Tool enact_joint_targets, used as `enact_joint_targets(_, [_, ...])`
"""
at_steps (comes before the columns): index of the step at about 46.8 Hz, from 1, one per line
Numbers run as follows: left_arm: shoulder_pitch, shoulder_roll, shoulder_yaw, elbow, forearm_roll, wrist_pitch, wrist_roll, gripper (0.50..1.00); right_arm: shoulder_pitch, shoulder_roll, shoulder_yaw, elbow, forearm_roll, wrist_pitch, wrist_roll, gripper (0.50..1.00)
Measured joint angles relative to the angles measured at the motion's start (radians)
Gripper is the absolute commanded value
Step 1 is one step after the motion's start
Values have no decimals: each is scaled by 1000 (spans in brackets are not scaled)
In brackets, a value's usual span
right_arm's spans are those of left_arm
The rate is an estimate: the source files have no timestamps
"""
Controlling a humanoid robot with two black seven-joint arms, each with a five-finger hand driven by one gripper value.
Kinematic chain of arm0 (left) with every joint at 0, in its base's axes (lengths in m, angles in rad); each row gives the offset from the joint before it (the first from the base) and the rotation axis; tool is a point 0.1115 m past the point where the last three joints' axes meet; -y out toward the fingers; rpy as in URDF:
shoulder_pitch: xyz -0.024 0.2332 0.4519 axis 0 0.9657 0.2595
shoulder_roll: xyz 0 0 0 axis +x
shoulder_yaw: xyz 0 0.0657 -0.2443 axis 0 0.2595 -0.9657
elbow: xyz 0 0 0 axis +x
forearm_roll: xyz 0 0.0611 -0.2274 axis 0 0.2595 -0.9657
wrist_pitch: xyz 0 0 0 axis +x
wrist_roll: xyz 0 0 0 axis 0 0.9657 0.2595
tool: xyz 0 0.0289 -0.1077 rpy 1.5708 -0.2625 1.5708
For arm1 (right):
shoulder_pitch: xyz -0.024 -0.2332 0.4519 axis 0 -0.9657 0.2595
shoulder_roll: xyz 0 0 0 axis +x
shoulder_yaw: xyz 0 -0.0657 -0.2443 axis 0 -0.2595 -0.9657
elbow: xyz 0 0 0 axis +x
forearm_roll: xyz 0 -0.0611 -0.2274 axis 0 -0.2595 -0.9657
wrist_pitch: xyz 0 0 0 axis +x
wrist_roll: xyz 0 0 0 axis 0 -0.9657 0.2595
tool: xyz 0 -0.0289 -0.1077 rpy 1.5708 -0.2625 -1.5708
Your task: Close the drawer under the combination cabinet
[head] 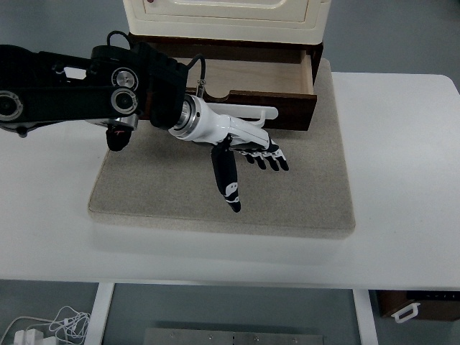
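A cream combination cabinet (226, 14) stands at the back of the table on a dark wood base. Its drawer (277, 77) below is pulled out toward me, with a light wood floor, a dark brown front and a white bar handle (244, 111). My left arm reaches in from the left edge. Its white and black hand (248, 154) hovers over the mat just in front of the drawer front, fingers spread and pointing right, thumb pointing down, holding nothing. The hand is close to the handle and partly hides its left end.
A beige mat (287, 201) lies under the cabinet and covers the table's middle. The white table (402, 180) shows around it. White cables (50, 323) lie on the floor at the lower left, and a brown box (417, 305) is below the table at the right.
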Motion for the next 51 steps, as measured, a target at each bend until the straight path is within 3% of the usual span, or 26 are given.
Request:
enact_joint_targets(11, [0,-1,0,23,-4,-87,78,999,0,0,0,0,0,0,0,952])
enact_joint_targets(23, [0,-2,-3,76,-14,-103,127,999,0,0,0,0,0,0,0,952])
enact_joint_targets(33, [-1,-1,-9,133,-3,-135,129,999,0,0,0,0,0,0,0,952])
enact_joint_targets(51, [-2,-25,-12,180,6,-135,128,996,0,0,0,0,0,0,0,952])
